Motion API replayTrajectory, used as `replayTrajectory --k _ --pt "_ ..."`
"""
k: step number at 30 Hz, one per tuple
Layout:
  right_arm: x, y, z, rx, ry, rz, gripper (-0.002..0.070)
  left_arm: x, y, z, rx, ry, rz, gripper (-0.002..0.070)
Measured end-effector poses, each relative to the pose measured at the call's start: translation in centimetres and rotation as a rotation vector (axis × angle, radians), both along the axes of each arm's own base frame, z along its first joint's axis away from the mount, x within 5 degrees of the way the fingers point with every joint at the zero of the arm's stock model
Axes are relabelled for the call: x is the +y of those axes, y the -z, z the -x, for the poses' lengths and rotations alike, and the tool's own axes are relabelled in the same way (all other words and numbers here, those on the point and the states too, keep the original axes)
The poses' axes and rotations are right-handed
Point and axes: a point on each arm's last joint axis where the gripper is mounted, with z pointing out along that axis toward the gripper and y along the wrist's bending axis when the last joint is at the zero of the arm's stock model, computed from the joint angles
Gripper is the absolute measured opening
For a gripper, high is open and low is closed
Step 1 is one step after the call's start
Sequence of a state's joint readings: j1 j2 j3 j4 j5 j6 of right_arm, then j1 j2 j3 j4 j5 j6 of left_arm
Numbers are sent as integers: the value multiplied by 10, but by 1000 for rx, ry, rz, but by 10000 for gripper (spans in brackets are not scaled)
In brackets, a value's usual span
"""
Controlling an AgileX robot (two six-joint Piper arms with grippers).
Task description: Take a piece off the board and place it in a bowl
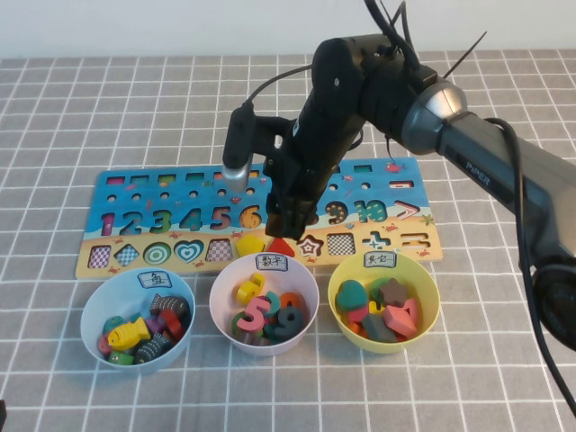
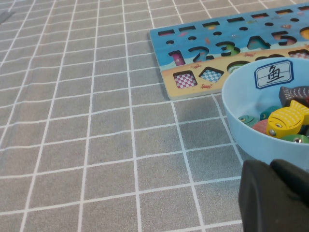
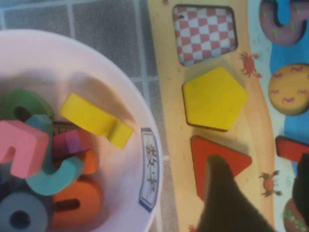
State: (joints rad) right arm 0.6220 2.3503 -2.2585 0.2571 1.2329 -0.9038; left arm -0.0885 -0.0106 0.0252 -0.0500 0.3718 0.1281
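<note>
The left gripper (image 2: 273,195) is seen mostly in its wrist view, beside the light blue bowl (image 2: 236,121); its fingers can be made out. Over the board (image 1: 108,263), the right gripper (image 1: 290,221) is open above the red triangular piece (image 3: 217,162), unlifted beside the yellow pentagon (image 3: 215,99). The yellow-green bowl (image 1: 430,288) sits rightmost.

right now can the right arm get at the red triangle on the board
Probably yes: the right gripper hangs open right over the red triangle, nothing covering it, only the yellow pentagon close beside. The left gripper sits by the blue bowl.
</note>
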Motion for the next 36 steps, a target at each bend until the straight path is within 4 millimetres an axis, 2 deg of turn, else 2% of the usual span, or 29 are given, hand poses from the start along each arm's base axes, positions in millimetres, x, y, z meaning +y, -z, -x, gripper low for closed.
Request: replayTrajectory --k 10,18,25,36 --pt "-1 0 0 -11 -29 2 292 0 0 0 0 0 0 -1" --pt "-1 0 -1 -23 -51 8 370 0 0 0 0 0 0 -1" --pt "-2 12 2 5 -63 37 372 0 0 0 0 0 0 -1" --pt "-1 13 3 -35 -126 78 385 0 0 0 0 0 0 -1"
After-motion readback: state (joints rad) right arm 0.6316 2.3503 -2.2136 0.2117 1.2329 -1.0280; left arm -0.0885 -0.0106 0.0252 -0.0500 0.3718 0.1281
